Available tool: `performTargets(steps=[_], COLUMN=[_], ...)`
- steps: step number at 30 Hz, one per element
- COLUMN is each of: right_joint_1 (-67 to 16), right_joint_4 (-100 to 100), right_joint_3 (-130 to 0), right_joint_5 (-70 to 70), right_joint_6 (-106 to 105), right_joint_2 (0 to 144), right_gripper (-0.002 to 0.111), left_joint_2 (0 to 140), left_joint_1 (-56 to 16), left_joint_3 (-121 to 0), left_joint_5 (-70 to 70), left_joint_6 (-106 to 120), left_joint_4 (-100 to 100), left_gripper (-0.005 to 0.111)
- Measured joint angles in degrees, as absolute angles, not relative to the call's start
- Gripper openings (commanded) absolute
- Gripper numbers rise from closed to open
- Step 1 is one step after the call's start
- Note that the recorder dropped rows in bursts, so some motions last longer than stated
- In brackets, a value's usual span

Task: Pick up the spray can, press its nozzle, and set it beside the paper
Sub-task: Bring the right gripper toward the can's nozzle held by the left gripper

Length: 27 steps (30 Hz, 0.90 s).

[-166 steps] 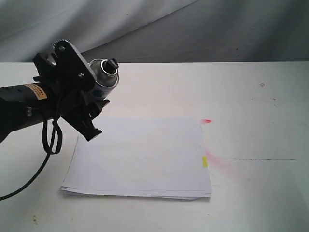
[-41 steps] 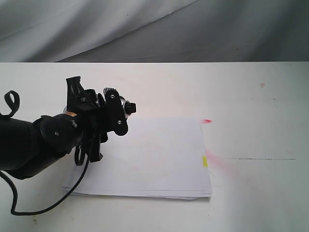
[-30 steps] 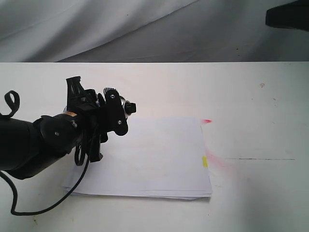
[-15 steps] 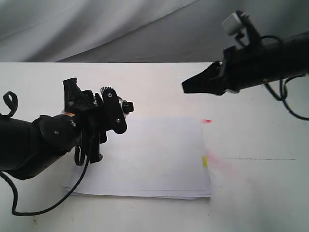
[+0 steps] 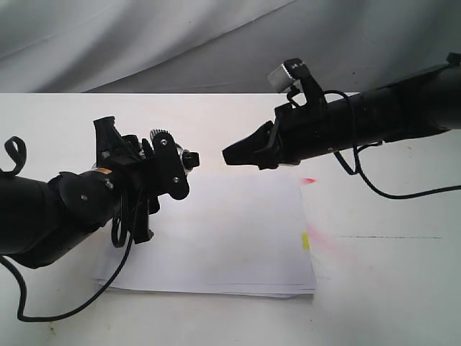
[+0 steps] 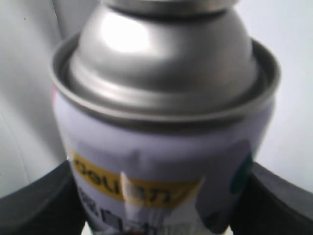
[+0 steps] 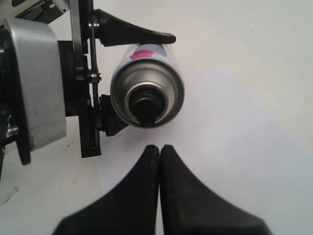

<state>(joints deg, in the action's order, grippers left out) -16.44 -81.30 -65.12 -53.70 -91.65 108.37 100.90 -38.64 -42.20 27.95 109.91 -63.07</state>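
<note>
Since half a second earlier, the right tool (image 5: 226, 155) has advanced leftward from the far right. Its jaws are pressed together and empty, with the tip near the nozzle (image 7: 146, 109). Left tool (image 5: 173, 169) clasps the spray can (image 7: 146, 90), tipped sideways over the far left corner of the paper (image 5: 230, 231), clear of the table (image 5: 389, 288). Step in hand: pressing. The next move likely calls for a short, centred push onto the black button.

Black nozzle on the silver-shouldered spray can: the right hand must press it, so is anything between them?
Nothing visible does. The closed right hand points at the small black plastic nozzle across an open gap.
</note>
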Motion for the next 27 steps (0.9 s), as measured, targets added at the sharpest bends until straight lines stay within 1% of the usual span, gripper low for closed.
performTargets(steps=[10, 19, 27], right_joint_1=[-17.0, -21.2, -21.3], right_joint_4=[-73.3, -71.2, -71.1], right_joint_3=[-77.7, -78.3, -78.3], right_joint_5=[-57.9, -56.9, -54.6], right_joint_6=[-84.4, -83.7, -83.4], right_joint_2=[114.0, 114.5, 114.5], right_gripper=[0.000, 0.000, 0.000], left_joint_2=[100.9, 100.9, 100.9], left_joint_1=[-38.6, -38.6, -38.6], left_joint_3=[-42.2, -42.2, -42.2], left_joint_5=[28.0, 28.0, 28.1], left_joint_6=[109.9, 109.9, 109.9], left_joint_4=[-63.1, -66.3, -66.5], left_gripper=[0.000, 0.000, 0.000])
